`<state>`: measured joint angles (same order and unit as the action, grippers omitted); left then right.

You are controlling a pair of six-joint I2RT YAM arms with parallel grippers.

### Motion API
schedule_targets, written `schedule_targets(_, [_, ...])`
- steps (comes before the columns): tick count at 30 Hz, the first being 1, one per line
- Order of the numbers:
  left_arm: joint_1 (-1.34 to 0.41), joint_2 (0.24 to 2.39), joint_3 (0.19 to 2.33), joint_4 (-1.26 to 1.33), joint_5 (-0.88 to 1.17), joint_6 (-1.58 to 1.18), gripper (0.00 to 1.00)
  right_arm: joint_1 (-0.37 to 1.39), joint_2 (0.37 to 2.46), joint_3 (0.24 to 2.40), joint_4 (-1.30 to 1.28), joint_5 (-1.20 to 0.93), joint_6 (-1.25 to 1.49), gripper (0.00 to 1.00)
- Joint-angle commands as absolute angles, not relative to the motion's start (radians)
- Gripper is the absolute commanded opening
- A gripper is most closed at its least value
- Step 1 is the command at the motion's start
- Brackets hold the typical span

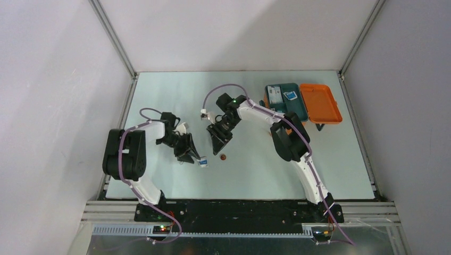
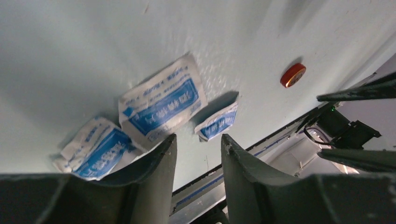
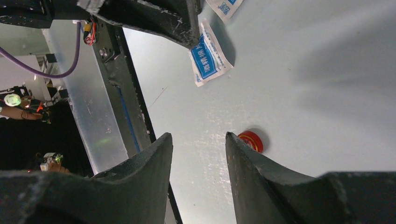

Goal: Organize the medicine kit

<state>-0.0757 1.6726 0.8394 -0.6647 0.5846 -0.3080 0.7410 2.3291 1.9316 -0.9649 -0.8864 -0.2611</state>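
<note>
A: Medicine kit (image 1: 306, 101), whereabouts?

B: Far right of the table (image 1: 175, 95), lying open. Orange lid (image 1: 320, 103) folded out at 3 o'clock of the teal tray (image 1: 297, 111), so long axis from 9 to 3. Close to the table's right edge, a little short of the far edge.

A: And from the fingers?

B: About 2 o'clock from both pairs, seen from above. Nearer to the right fingers (image 3: 140, 177), though well apart even so. Farther from the left fingers (image 2: 149, 172), with the right arm in between.

A: Gripping anything?

B: No. Both pairs apart, nothing between them.

A: Loose items?

B: Small red disc (image 3: 251, 141) near the right fingers, around 5 o'clock from above. Three blue-and-white sachets by the left fingers: small sachet (image 2: 217, 122) just past the tips, larger sachet (image 2: 161, 105) beside it, third sachet (image 2: 95, 147) partly hidden behind one finger.

A: Room to move?

B: Bare table from the middle across to the kit, so probably a plain carry toward 2 o'clock for the right arm. Likely awkward for the left, reaching across its neighbour. Thin, flat sachets, probably hard to pinch off the table.
</note>
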Motion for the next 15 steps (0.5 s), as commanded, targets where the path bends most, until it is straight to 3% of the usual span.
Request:
schedule_targets(1, [-0.109, 1.725, 0.890, -0.639, 0.523, -0.316, 0.44, 0.722, 2.240, 1.930, -0.945, -0.860, -0.256, 0.50])
schedule_targets(8, [-0.156, 1.792, 0.959, -0.747, 0.357, -0.300, 0.30, 0.679, 2.221, 1.931, -0.943, -0.849, -0.253, 0.50])
schedule_targets(12, [-0.186, 1.837, 0.987, -0.765, 0.370, -0.261, 0.26, 0.655, 2.202, 1.934, -0.945, -0.825, -0.270, 0.50])
schedule_targets(15, [-0.190, 1.884, 1.054, -0.784, 0.393, -0.226, 0.18, 0.640, 2.188, 1.948, -0.961, -0.795, -0.291, 0.50])
